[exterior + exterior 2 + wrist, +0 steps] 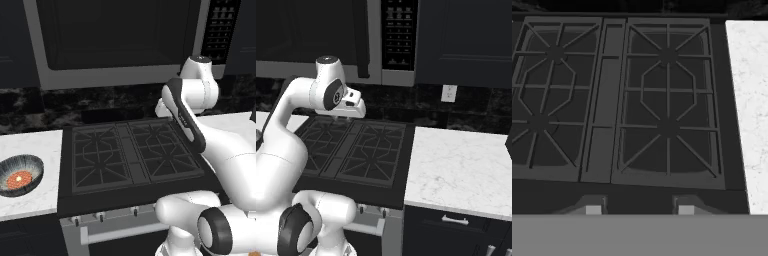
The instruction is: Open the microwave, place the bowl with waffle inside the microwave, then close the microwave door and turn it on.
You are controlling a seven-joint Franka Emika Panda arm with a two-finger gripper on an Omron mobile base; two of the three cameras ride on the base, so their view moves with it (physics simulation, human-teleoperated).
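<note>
Hand (639, 210) poised above the stove grates (667, 100), tips (593, 209) apart at a middling width, holding nothing. Microwave (120, 45) overhead, door (316, 35) shut, black bar handle (361, 40) at its right edge beside the button panel (399, 35). Bowl (20, 176) with waffle (19, 179) waiting on the white table (35, 200) left of the stove, well apart from the hand. Probably best to rise toward the handle first, straddle the bar squarely, then pull in an arc about the far hinge.
</note>
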